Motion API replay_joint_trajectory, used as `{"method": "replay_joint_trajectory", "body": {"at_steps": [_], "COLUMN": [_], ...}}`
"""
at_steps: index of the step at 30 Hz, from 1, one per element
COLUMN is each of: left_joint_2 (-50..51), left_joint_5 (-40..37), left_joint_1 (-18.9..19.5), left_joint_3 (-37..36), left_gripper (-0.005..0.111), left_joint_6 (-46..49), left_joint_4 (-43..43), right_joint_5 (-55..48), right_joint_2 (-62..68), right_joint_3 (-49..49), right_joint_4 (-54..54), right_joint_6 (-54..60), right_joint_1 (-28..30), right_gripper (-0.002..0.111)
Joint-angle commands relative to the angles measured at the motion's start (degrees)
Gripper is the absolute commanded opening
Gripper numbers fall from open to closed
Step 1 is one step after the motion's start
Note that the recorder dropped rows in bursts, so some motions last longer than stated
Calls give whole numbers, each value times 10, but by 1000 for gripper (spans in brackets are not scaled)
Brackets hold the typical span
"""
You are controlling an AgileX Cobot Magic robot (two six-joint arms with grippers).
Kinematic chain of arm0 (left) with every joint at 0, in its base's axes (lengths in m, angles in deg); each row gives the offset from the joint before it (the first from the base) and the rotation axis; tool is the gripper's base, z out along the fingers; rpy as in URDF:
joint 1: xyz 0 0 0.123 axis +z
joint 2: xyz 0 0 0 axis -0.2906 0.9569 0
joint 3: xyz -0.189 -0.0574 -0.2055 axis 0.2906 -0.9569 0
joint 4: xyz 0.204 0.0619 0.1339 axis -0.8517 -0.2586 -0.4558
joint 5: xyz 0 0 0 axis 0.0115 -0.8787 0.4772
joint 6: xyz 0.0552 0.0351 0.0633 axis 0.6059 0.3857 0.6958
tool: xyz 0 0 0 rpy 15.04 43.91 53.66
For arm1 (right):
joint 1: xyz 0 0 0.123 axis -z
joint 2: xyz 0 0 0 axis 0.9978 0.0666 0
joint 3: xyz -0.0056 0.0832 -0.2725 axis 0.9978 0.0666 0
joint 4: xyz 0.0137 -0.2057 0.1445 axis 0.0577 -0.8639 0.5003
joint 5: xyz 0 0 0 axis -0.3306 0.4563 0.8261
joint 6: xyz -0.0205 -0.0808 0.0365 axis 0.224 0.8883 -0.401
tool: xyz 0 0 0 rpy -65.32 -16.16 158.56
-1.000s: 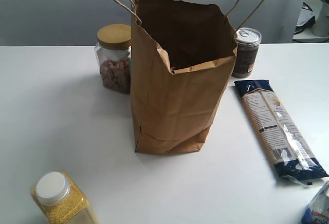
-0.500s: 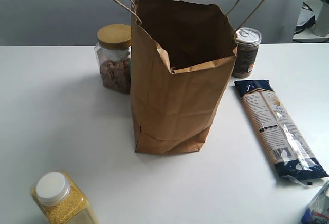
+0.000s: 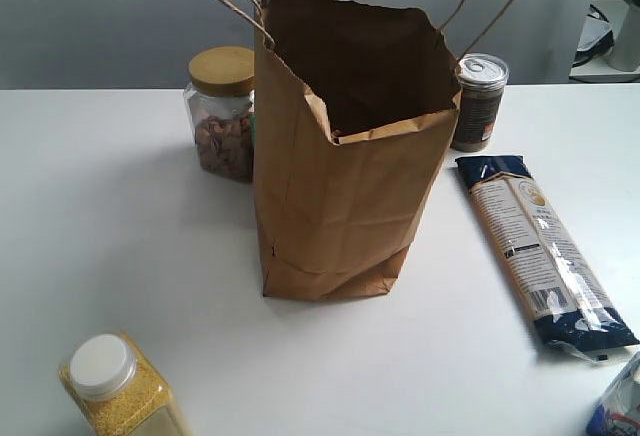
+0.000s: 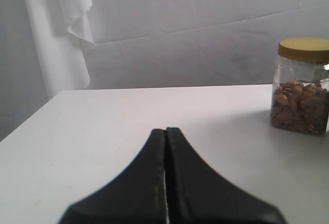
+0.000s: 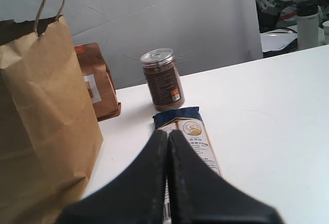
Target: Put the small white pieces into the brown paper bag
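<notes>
The brown paper bag (image 3: 345,166) stands upright and open in the middle of the white table, its two cord handles sticking up; the right wrist view shows its side (image 5: 43,116). No small white pieces show in any view. Neither gripper appears in the exterior view. My left gripper (image 4: 165,130) is shut with nothing between its black fingers, high over bare table, well short of the nut jar. My right gripper (image 5: 168,132) is also shut and empty, above the near end of the pasta packet, beside the bag.
A nut jar (image 3: 222,113) with a tan lid stands left of the bag. A dark can (image 3: 479,101) stands to its right, the long pasta packet (image 3: 540,251) in front of that. A yellow-grain jar (image 3: 120,388) sits front left. A small brown pouch (image 5: 97,82) is behind the bag.
</notes>
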Motion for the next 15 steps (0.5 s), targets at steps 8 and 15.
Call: {"method": "replay_joint_trajectory", "body": {"at_steps": [8,15], "left_joint_2": [-2,-2], "left_joint_5": [3,3], "left_joint_1": [-5,-5], "left_joint_3": [-2,-2], "left_gripper": [0,0], "left_joint_6": [-2,-2], "left_joint_4": [-2,-2], "right_joint_5": [12,12], "right_joint_2": [-2,-2], "right_joint_3": [2,2], "right_joint_4": [-19,-19], "right_joint_6": [19,19], "right_joint_1": [5,5], "right_gripper": [0,0]}}
